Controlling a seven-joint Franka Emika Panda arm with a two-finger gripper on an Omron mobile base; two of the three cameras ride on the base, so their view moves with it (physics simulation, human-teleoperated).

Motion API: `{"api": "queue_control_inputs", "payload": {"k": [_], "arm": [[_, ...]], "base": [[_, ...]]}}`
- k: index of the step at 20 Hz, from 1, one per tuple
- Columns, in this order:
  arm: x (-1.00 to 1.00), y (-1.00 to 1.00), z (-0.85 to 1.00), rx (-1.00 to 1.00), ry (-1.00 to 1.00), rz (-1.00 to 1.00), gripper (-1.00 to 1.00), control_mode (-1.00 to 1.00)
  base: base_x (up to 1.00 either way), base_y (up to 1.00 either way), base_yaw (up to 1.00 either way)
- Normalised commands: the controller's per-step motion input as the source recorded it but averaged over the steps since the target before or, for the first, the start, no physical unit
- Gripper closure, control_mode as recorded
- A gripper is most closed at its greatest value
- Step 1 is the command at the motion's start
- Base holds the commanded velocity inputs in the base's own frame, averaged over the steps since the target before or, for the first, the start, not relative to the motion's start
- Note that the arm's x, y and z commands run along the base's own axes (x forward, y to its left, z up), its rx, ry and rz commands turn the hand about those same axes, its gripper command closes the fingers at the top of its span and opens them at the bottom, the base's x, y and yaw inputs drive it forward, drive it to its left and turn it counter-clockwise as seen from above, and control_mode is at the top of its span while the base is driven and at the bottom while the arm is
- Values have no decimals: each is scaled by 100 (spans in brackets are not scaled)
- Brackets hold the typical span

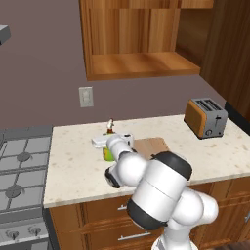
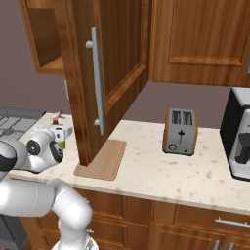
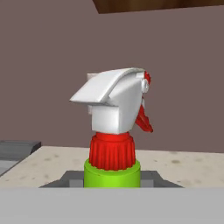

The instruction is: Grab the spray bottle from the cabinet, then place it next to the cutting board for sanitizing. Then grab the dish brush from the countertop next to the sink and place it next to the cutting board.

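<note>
My gripper [image 3: 112, 180] is shut on the spray bottle [image 3: 114, 113], a finger on each side of its green neck below the red collar and white trigger head. The bottle [image 1: 108, 153] stands upright, low over the beige countertop [image 1: 73, 166], just left of the wooden cutting board [image 1: 152, 145]. I cannot tell whether its base touches the stone. From the right, the bottle [image 2: 61, 143] is beside my white hand, left of the cutting board [image 2: 103, 159]. The open wooden cabinet [image 1: 139, 63] hangs on the wall above.
A silver and orange toaster [image 1: 205, 117] stands at the counter's right end. The stove [image 1: 19, 171] adjoins the counter on the left. The cabinet's open door [image 2: 105, 73] hangs over the board. A dark appliance [image 2: 239, 141] is at the far right.
</note>
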Motion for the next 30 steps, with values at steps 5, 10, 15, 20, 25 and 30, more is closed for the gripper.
{"api": "queue_control_inputs", "payload": {"k": [5, 10, 15, 20, 25, 30], "arm": [[30, -8, -13, 0, 0, 0, 100, -100], [18, -2, -26, 0, 0, 0, 100, -100], [16, 0, -33, 0, 0, 0, 100, -100], [8, 0, -36, 0, 0, 0, 100, -100], [3, 0, -37, 0, 0, 0, 100, -100], [1, 0, -37, 0, 0, 0, 100, -100]], "base": [[0, 0, 0], [0, 0, 0], [0, 0, 0], [0, 0, 0], [0, 0, 0], [0, 0, 0]]}}
